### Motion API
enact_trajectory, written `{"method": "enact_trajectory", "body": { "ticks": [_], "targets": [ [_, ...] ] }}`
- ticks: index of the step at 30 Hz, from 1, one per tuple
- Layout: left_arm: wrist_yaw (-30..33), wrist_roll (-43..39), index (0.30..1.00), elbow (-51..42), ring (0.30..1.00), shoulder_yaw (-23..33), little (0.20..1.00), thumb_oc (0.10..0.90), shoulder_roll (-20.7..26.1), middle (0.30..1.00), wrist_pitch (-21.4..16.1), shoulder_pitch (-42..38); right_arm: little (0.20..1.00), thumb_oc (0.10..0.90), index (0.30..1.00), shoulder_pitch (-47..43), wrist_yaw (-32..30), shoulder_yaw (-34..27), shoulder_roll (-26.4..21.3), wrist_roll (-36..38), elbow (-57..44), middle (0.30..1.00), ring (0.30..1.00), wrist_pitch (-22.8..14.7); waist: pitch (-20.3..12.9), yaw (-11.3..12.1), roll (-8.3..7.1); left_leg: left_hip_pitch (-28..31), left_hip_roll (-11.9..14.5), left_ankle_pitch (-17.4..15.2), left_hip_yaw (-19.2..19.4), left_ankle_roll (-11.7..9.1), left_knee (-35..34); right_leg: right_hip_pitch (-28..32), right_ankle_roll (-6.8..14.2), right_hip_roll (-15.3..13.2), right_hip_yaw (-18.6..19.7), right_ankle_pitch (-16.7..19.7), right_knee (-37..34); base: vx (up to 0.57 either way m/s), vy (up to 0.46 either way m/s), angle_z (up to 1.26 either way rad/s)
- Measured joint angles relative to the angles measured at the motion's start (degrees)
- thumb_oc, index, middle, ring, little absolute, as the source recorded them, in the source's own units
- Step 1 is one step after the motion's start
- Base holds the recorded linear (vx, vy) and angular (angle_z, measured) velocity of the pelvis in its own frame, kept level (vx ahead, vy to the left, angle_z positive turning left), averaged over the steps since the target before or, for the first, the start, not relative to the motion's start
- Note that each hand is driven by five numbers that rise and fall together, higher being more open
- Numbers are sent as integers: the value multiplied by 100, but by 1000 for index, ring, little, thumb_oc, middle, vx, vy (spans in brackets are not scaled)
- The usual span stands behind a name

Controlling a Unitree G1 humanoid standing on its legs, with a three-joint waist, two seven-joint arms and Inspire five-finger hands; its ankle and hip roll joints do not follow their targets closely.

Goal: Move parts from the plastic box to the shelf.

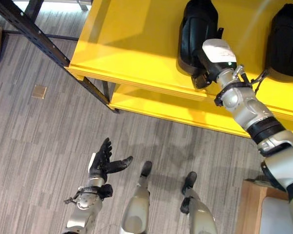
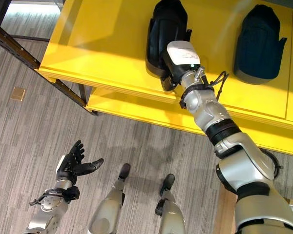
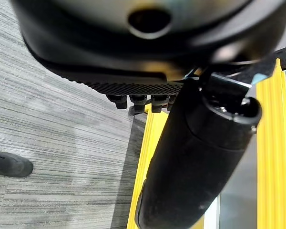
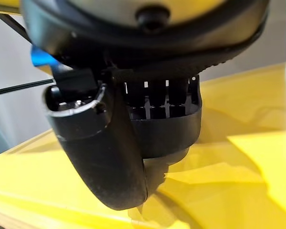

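While the right robot hand is over the upper yellow shelf, its fingers are against a black part lying flat on the board; in the right wrist view they are curled over the part's ribbed edge, so it reads as grasping the part. A second black part lies further right on the same shelf, well apart. The left robot hand hangs low over the floor, fingers relaxed and holding nothing. The plastic box cannot be placed from these views. Judgement: the step is set-down. Recommended: confirm the part rests fully on the board, clear of the front edge, release without dragging, withdraw straight back.
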Motion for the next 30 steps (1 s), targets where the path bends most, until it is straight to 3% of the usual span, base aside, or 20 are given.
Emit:
{"method": "enact_trajectory", "body": {
  "ticks": [11, 18, 23, 24, 25, 30],
  "targets": [
    [-3, -209, 1000, -28, 1000, 5, 1000, 900, 90, 1000, -1, 15, 300, 400, 300, -383, -85, 185, 7, 80, 640, 300, 300, 41, -10, 8, 27, -16, -8, 3, -40, -4, -6, -2, 1, -3, -24, -12, 3, 0, 0, 0],
    [2, -222, 1000, -28, 1000, 8, 1000, 900, 91, 1000, -4, 19, 300, 400, 300, -532, -111, 192, 48, 201, 867, 300, 300, 81, -22, 20, 205, -25, -41, 15, -53, 0, -5, -3, 5, -30, -32, -13, 6, 0, 0, 0],
    [-4, -224, 1000, -28, 1000, 8, 1000, 900, 90, 1000, -5, 23, 300, 400, 300, -692, -113, 380, 44, 199, 1073, 300, 300, 72, -22, 22, 209, -35, -55, 18, -62, 2, -4, -4, 16, -44, -39, -22, 5, 0, 0, 0],
    [-4, -225, 1000, -28, 1000, 8, 1000, 900, 91, 1000, -5, 28, 333, 424, 333, -701, -113, 390, 37, 197, 1083, 333, 333, 70, -22, 20, 209, -38, -57, 18, -64, 2, -4, -6, 17, -46, -40, -22, 6, 0, 0, 0],
    [-6, -225, 1000, -28, 1000, 7, 1000, 900, 90, 1000, -5, 31, 1000, 900, 1000, -719, -113, 432, 25, 195, 1084, 1000, 1000, 67, -22, 19, 209, -40, -58, 19, -63, 2, -4, -9, 18, -49, -40, -23, 6, 0, 0, 0],
    [-9, -226, 1000, -27, 1000, 7, 1000, 900, 91, 1000, -6, 30, 1000, 900, 1000, -889, -105, 846, -108, 28, 1084, 1000, 1000, 59, -22, 11, 209, -46, -58, 19, -65, 2, -4, -15, 19, -49, -43, -24, 9, 0, 0, 0]
  ]
}}
